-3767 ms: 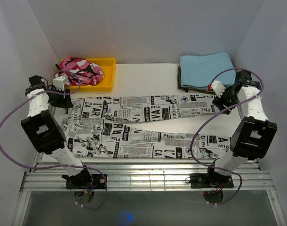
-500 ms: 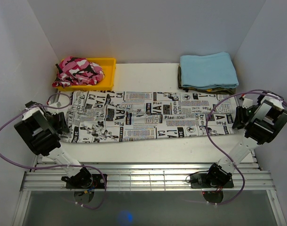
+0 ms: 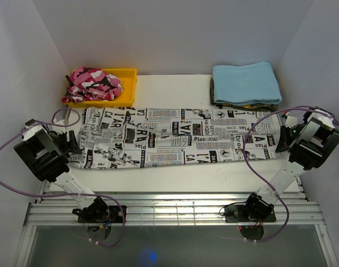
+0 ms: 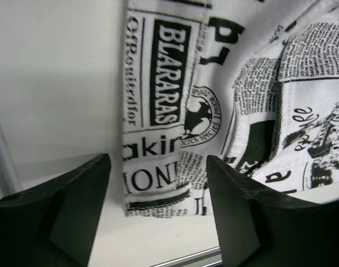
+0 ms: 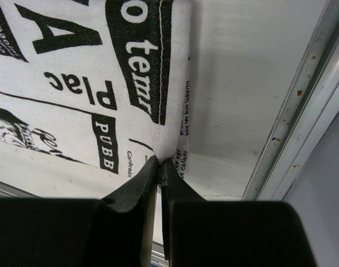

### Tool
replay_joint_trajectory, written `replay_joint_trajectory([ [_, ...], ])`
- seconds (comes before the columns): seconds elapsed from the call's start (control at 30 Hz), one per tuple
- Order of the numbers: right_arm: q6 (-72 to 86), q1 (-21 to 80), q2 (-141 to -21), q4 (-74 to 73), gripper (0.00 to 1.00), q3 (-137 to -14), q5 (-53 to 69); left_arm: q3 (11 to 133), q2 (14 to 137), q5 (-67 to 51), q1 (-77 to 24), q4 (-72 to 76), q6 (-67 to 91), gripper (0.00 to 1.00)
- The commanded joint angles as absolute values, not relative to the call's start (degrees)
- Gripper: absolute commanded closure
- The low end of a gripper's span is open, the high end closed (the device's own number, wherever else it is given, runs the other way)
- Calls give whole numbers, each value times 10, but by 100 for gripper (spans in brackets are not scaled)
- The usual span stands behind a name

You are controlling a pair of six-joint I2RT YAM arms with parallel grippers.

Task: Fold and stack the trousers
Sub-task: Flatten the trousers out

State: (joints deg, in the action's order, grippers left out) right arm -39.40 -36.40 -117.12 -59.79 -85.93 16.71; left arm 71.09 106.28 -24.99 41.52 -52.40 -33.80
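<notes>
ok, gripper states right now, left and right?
Left gripper: open, over the end of the trousers, holding nothing.
Right gripper: closed, pinching the trousers at their other end.

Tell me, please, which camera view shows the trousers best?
Top external: the trousers lie whole and flat. Left wrist shows one corner between open fingers; right wrist shows an edge pinched by shut fingers.

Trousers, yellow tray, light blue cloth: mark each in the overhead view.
trousers (image 3: 175,136): top external view, middle of the printed fabric.
yellow tray (image 3: 128,89): top external view, bare right end.
light blue cloth (image 3: 246,82): top external view, centre of its upper face.
</notes>
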Motion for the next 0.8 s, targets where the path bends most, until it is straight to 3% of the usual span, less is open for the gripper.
replay_joint_trajectory([
  [0.0, -403, -373, -1179, -591, 92, -885, 178, 758, 1088, -263, 418, -531, -354, 18],
  [0.23, -405, -372, -1180, -590, 92, -882, 172, 759, 1085, -236, 417, -511, -358, 15],
  [0.57, -403, -371, -1176, -603, 92, -887, 168, 664, 1083, -255, 418, -511, -364, 37],
  [0.67, -405, -372, -1174, -606, 92, -889, 173, 655, 1080, -259, 418, -507, -357, 52],
  [0.7, -406, -372, -1172, -606, 92, -889, 173, 657, 1078, -262, 418, -505, -353, 64],
  [0.77, -410, -372, -1172, -611, 92, -892, 176, 677, 1077, -263, 418, -507, -350, 78],
])
